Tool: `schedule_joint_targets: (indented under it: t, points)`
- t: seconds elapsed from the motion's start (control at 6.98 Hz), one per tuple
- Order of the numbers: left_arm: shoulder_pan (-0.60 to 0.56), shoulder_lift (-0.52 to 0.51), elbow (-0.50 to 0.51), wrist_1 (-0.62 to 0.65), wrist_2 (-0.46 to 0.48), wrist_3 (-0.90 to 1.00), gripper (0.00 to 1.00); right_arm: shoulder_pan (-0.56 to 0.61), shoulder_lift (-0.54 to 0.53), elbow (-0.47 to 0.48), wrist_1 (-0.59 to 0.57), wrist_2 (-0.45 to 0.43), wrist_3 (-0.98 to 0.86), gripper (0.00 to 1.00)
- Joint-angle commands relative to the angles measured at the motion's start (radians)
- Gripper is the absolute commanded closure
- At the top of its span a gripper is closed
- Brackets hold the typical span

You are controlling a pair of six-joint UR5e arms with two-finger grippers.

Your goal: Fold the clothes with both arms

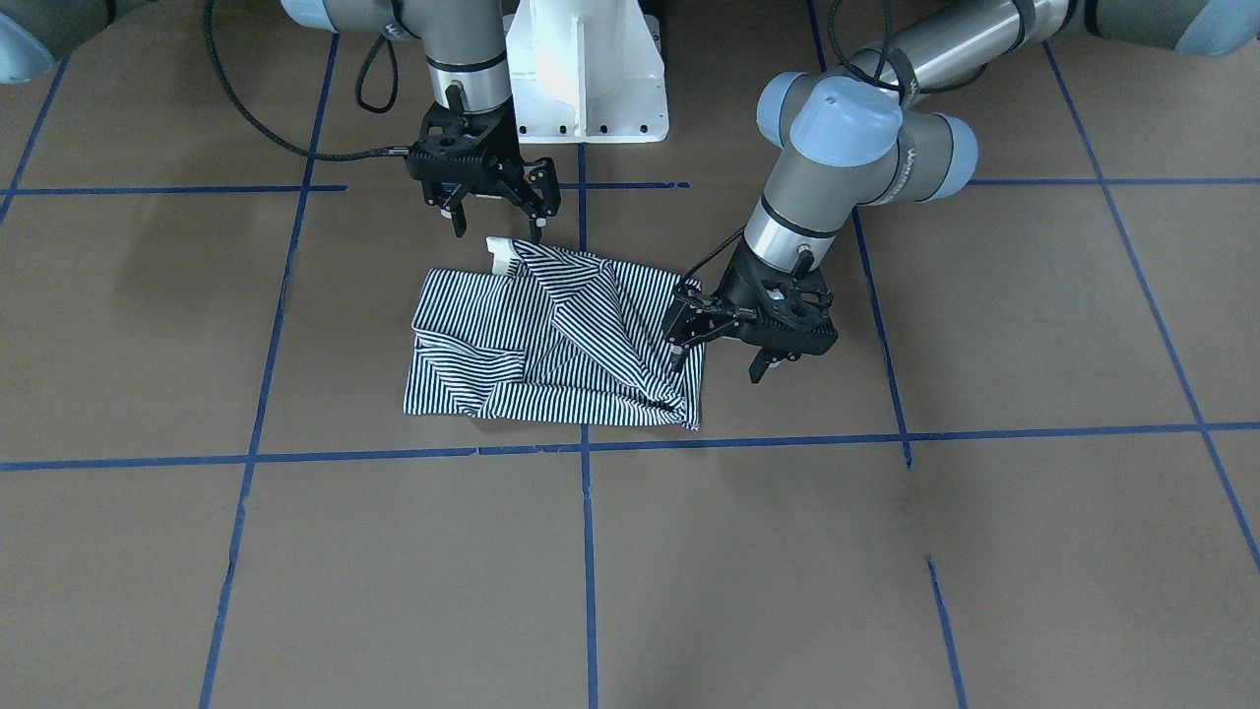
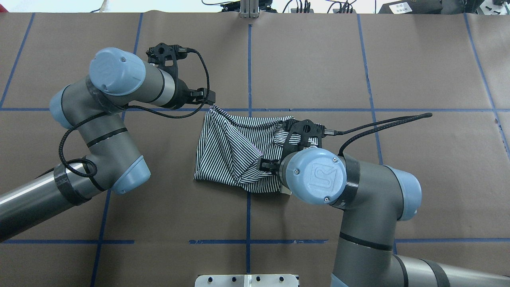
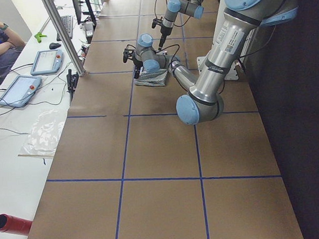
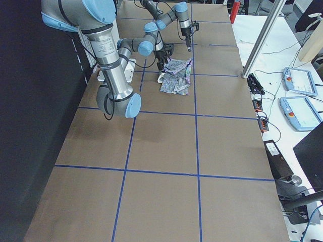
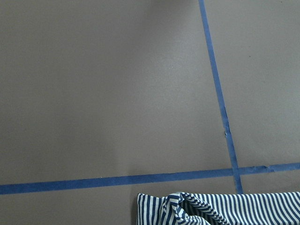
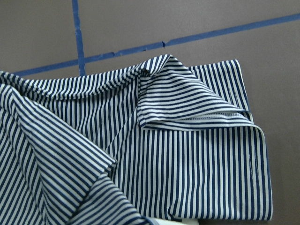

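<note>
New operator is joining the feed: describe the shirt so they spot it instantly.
On the brown table with blue tape lines, look just in front of the white pedestal base, between the right gripper and the left gripper. The shirt lies there crumpled and partly folded. It is the only striped thing, thin navy and white, with a cream collar tip.

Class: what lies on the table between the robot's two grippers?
The striped polo shirt, loosely folded, lies between the right gripper and the left gripper. The exterior front-facing view shows it best.
</note>
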Motion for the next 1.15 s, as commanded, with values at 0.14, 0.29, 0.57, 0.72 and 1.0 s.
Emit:
schedule_joint_targets:
  t: [0.14, 0.29, 0.57, 0.72, 1.0]
  points:
    - [0.0, 0.004, -0.024, 0.001, 0.001, -0.003, 0.0, -0.026, -0.008, -0.049, 0.008, -0.027, -0.1, 0.23]
    - [0.0, 0.004, -0.024, 0.001, 0.001, -0.003, 0.0, -0.025, -0.002, -0.051, 0.008, -0.027, -0.104, 0.23]
    - [0.0, 0.018, -0.033, 0.0, 0.001, -0.003, 0.0, -0.026, 0.006, -0.073, 0.008, -0.029, -0.088, 0.23]
    - [0.0, 0.018, -0.035, 0.0, 0.001, -0.003, 0.0, -0.026, 0.009, -0.087, 0.01, -0.029, -0.069, 0.3]
    - [0.0, 0.018, -0.033, 0.001, 0.001, -0.003, 0.0, -0.025, 0.006, -0.109, 0.063, -0.03, -0.065, 0.37]
